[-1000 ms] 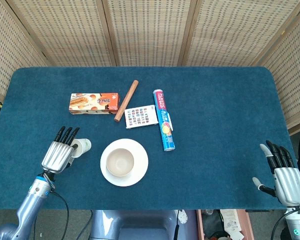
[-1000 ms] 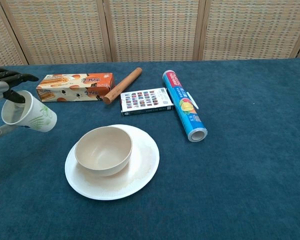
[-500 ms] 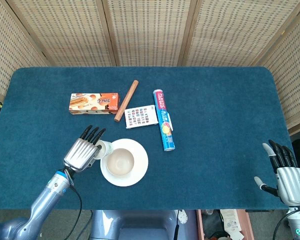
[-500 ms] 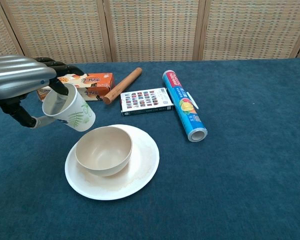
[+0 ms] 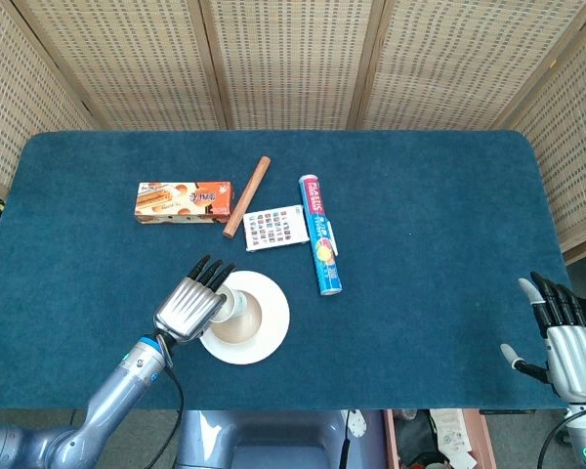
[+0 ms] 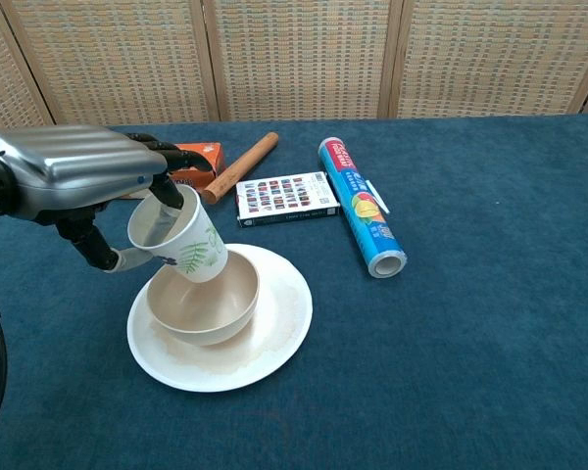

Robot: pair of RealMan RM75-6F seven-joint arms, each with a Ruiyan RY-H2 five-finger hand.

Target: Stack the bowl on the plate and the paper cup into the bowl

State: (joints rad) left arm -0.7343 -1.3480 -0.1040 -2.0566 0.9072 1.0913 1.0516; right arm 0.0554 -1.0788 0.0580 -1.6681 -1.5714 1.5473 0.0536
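Since a second ago, the left hand (image 6: 73, 176) has carried the paper cup (image 6: 181, 240) rightward from the left edge of the chest view until it hangs over the bowl (image 6: 204, 299). That hand grips the cup near its rim, fingers wrapped over the top, with the cup tilted so its mouth faces up and to the left and its base dips toward the bowl's inside. The cream bowl sits on the white plate (image 6: 274, 333), in the lower left part of the chest view, on the blue table (image 6: 490, 313). In the head view the left hand (image 5: 190, 305) covers the left side of the plate (image 5: 269, 322), and the cup (image 5: 232, 305) shows only as a pale shape beside the fingers. Behind the plate, toward the top of the frame, lie a snack box (image 5: 184, 200), a wooden rolling pin (image 5: 247, 196), a small card box (image 5: 275, 228) and a blue roll of wrap (image 5: 321, 234). The right hand (image 5: 566, 344) has stayed at the right edge of the head view, fingers straight and spread, holding nothing.
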